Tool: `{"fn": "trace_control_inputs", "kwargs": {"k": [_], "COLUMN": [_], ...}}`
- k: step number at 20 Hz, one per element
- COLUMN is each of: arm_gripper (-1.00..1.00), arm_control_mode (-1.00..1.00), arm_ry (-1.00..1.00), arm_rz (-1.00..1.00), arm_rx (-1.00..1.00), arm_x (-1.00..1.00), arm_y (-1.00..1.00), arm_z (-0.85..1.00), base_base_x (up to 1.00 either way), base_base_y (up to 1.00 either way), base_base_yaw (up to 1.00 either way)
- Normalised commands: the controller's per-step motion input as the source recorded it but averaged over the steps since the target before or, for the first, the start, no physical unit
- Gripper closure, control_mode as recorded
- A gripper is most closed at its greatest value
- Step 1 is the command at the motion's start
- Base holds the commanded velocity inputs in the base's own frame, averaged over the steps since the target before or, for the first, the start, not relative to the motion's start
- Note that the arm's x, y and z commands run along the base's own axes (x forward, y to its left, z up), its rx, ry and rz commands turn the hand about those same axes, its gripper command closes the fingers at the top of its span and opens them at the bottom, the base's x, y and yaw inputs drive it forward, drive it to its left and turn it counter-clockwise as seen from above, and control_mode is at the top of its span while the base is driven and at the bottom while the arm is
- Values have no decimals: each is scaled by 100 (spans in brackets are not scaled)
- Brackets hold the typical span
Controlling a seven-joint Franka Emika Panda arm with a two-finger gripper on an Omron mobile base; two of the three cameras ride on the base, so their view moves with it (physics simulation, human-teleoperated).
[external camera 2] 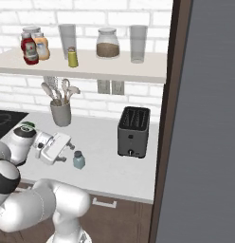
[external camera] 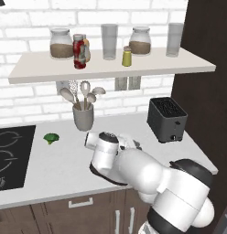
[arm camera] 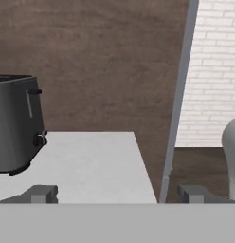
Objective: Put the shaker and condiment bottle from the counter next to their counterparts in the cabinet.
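Observation:
The pale blue-grey shaker (external camera 2: 79, 160) stands upright on the counter (external camera 2: 100, 142), to the left of the toaster. Just left of the shaker, a little above the counter, my gripper (external camera 2: 68, 152) points to the right and is open and holding nothing. The hand view has both fingertips (arm camera: 41, 193) wide apart with bare counter between them. The red condiment bottle (external camera: 79, 51) (external camera 2: 29, 50) stands on the cabinet shelf (external camera: 147, 68) beside the orange bottle (external camera 2: 41, 46). The yellow-green shaker (external camera: 127, 57) (external camera 2: 72, 57) stands further right on the shelf.
A dark toaster (external camera 2: 133, 131) (arm camera: 17, 123) sits right of the shaker. A grey utensil holder (external camera: 83, 116) stands by the wall, broccoli (external camera: 51, 138) lies by the stove (external camera: 10, 155). Two jars (external camera: 61, 44) and two glasses (external camera: 109, 41) share the shelf. A dark tall panel (external camera 2: 169, 118) bounds the counter's right end.

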Motion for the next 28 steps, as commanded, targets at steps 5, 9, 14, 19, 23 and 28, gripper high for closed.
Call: {"fn": "trace_control_inputs", "kwargs": {"k": [5, 9, 14, 19, 23, 28], "arm_gripper": [-100, -100, -100, -100, -100, -100], "arm_control_mode": [-100, -100, -100, -100, -100, -100], "arm_ry": [0, 0, 0, 0, 0, 0], "arm_rz": [0, 0, 0, 0, 0, 0], "arm_rx": [0, 0, 0, 0, 0, 0], "arm_x": [49, 19, 0, 14, 11, 10], "arm_y": [0, 0, 0, 0, 0, 0], "arm_z": [-1, -28, -32, -12, -26, -34], "base_base_x": [0, 0, 0, 0, 0, 0], "base_base_y": [0, 0, 0, 0, 0, 0], "base_base_yaw": [0, 0, 0, 0, 0, 0]}}
